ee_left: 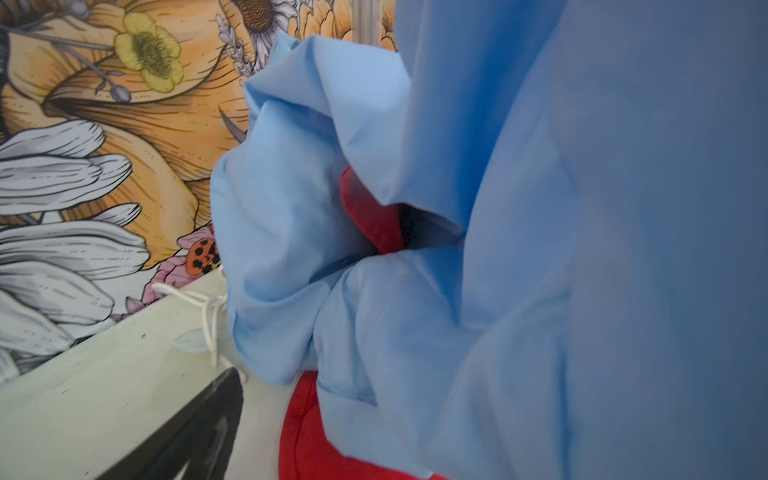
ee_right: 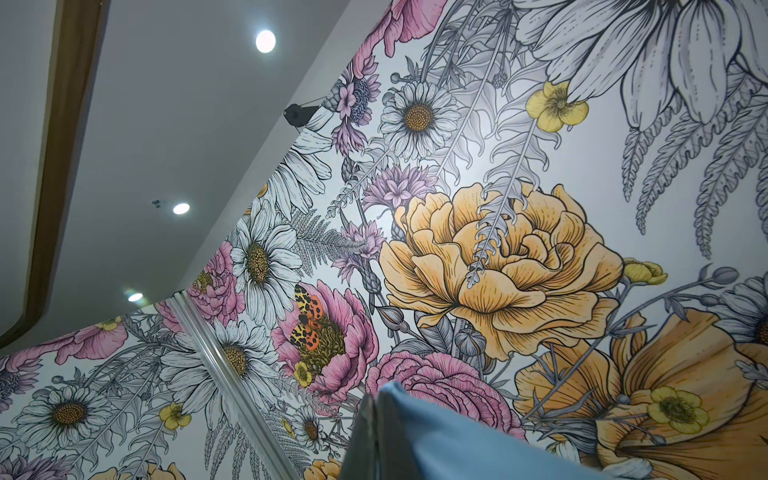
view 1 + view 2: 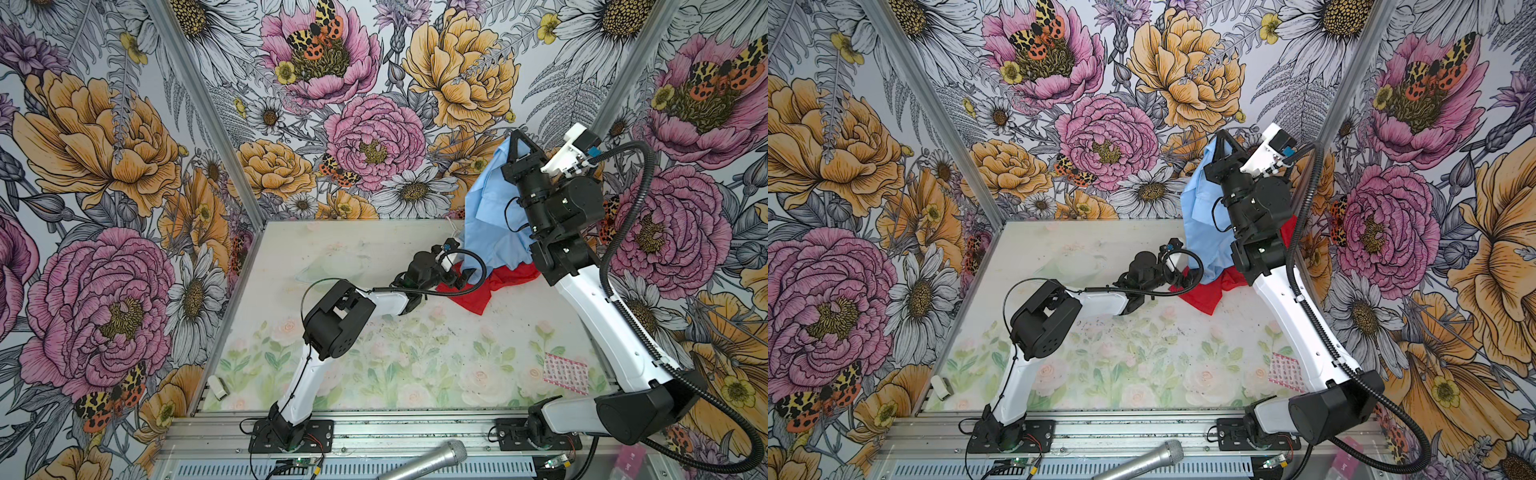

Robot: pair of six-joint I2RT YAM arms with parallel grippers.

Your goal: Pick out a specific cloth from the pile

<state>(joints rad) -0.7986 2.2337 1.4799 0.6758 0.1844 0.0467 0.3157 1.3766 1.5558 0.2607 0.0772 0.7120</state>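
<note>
Shirt (image 3: 486, 216), light-blue, hangs from right tool (image 3: 517, 139) pinching its top, high above bench (image 3: 353, 249); left tool (image 3: 459, 261) spread, low beside red garment (image 3: 478, 296).

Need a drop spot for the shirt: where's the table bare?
Bare: table back-left, between back wall and left arm; front middle, between left arm and pink-patterned square. Crowded: back-right, with red garment, hanging light-blue shirt, left gripper.
</note>
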